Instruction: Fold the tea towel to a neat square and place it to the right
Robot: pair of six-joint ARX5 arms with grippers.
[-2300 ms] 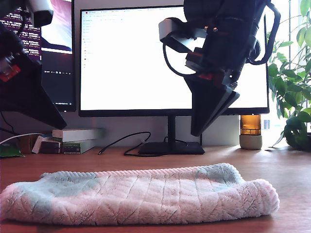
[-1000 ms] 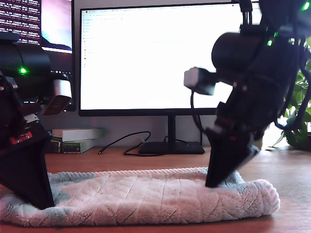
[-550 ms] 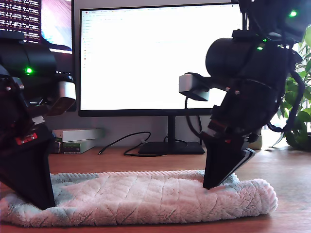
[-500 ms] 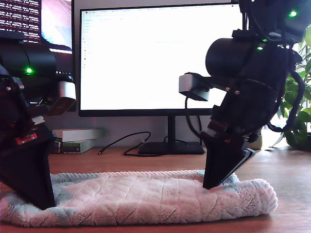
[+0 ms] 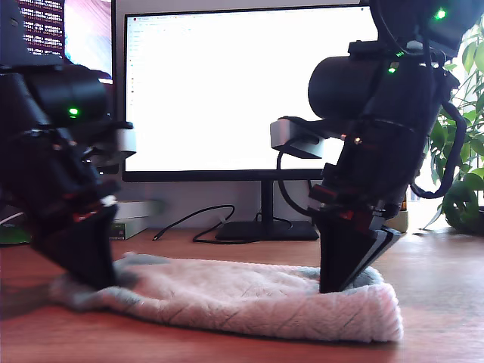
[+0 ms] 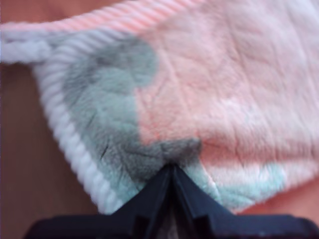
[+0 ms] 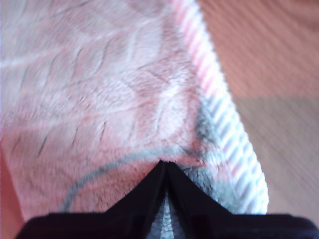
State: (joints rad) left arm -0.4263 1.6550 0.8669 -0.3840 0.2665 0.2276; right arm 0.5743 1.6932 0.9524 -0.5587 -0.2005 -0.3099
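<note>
The tea towel (image 5: 242, 299), fluffy pale pink with grey-green patches, lies as a long folded roll across the wooden table (image 5: 446, 302). At the exterior view's left, my first gripper (image 5: 102, 280) is shut on the towel's end, which is bunched and slightly raised. In the first wrist view my first gripper (image 6: 172, 169) pinches a grey-green patch of the towel (image 6: 214, 89) beside the ribbed edge (image 6: 75, 149). My second gripper (image 5: 333, 286) stands on the towel toward the exterior view's right. Seen from the second wrist, my second gripper (image 7: 164, 164) is closed on the towel (image 7: 99, 89) next to its corded edge (image 7: 234, 139).
A large bright monitor (image 5: 227, 91) on a black stand (image 5: 265, 231) is behind the towel, with a second screen (image 5: 68, 30) at the exterior view's left. A cable (image 5: 189, 223) and boxes (image 5: 136, 219) lie at the back. A plant (image 5: 461, 181) fills the exterior view's right edge.
My first gripper has moved toward the exterior view's right, dragging the towel's end with it, so the towel looks shorter. My second gripper stays at about the same spot on the towel.
</note>
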